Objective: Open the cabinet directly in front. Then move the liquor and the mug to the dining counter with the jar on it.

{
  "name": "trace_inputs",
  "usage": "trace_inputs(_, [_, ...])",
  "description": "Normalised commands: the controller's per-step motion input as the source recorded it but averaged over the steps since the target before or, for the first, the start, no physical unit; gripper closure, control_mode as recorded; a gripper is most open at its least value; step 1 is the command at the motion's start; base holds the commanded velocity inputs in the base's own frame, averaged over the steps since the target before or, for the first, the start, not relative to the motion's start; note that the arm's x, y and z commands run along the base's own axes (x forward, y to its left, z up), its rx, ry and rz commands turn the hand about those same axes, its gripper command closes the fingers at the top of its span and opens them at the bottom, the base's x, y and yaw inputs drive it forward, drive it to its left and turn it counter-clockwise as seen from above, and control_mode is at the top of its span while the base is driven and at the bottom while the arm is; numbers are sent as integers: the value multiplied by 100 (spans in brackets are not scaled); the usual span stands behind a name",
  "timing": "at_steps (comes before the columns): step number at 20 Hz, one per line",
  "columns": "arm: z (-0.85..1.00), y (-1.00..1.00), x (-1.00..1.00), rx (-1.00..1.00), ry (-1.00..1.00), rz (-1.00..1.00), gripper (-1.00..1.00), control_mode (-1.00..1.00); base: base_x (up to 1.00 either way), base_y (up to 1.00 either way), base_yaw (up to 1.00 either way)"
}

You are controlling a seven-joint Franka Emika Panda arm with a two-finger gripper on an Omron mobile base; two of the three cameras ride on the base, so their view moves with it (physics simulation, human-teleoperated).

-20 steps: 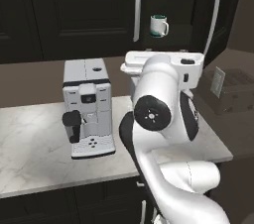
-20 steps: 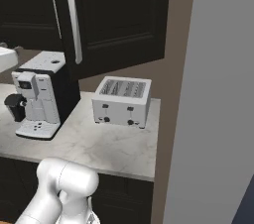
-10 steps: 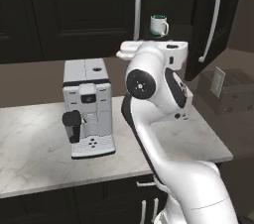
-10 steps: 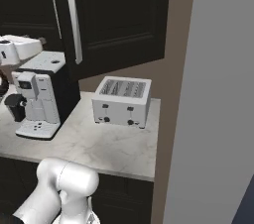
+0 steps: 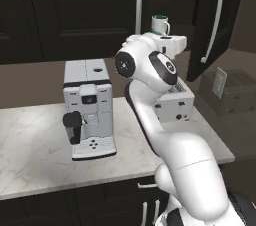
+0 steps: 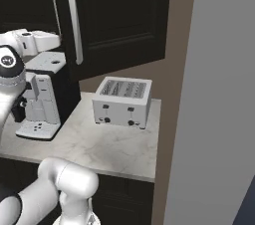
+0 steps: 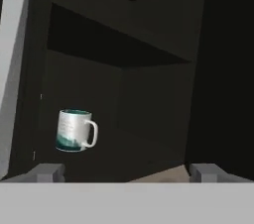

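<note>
Mug, glazed whitish with a teal rim and loop handle, stands upright on the dark matte shelf of the cabinet, whose right door hangs open. In the hand view we see it at ten o'clock from the gripper, well apart; the fingers are spread wide, holding nothing.

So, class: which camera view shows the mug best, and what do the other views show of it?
The hand view: the mug stands unobstructed on the cabinet shelf, handle and teal rim plain. The left base view shows it small, just above the arm. In the right base view I cannot make it out.
</note>
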Motion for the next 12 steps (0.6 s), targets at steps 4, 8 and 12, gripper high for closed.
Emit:
trace_inputs(4, [0, -20, 45, 0, 5, -30, -100, -100, 0, 0, 0])
trace_inputs(8, [-2, -42, 54, 0, 2, -21, -100, -100, 0, 0, 0])
trace_inputs(12, [-1, -65, 48, 4, 1, -17, -100, -100, 0, 0, 0])
